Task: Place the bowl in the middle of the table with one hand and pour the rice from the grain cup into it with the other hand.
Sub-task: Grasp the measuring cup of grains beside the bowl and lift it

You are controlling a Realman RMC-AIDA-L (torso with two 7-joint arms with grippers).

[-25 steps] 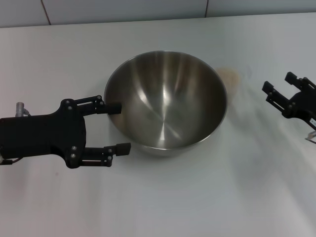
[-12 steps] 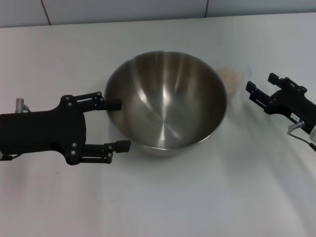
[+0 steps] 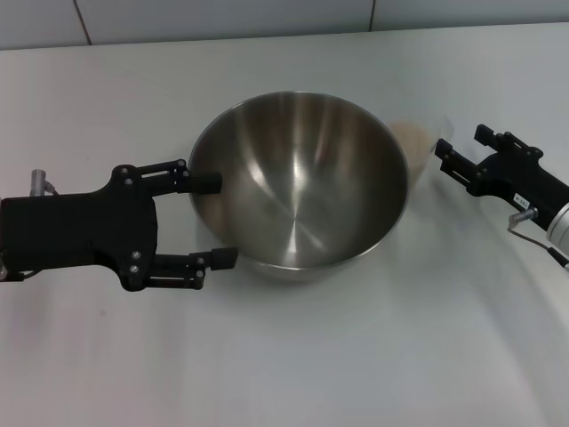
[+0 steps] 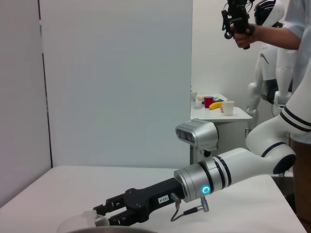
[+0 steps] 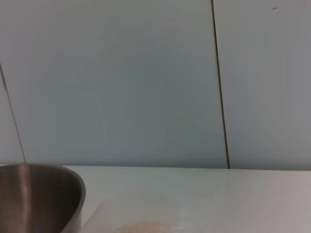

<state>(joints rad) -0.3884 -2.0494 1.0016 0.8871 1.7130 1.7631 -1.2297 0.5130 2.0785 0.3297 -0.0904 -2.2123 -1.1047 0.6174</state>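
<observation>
The big steel bowl (image 3: pixel 298 182) stands on the white table (image 3: pixel 293 356), near its middle. My left gripper (image 3: pixel 215 220) is open at the bowl's left side, one fingertip at the rim and the other by the lower wall. The clear grain cup (image 3: pixel 418 142) with pale rice (image 3: pixel 413 135) stands just behind the bowl's right rim. My right gripper (image 3: pixel 460 147) is open just right of the cup. In the left wrist view the right gripper (image 4: pixel 104 212) reaches the cup (image 4: pixel 86 219). The right wrist view shows the bowl (image 5: pixel 39 199), the cup (image 5: pixel 141 213) and its rice (image 5: pixel 143 226).
A wall of grey panels (image 3: pixel 222 18) runs along the table's far edge. In the left wrist view, a person (image 4: pixel 291 29) and a side table (image 4: pixel 218 112) with cups and a banana stand beyond my right arm (image 4: pixel 233 170).
My right gripper has moved left across the table to the cup's side. The left gripper has shifted slightly away from me along the bowl's left side.
</observation>
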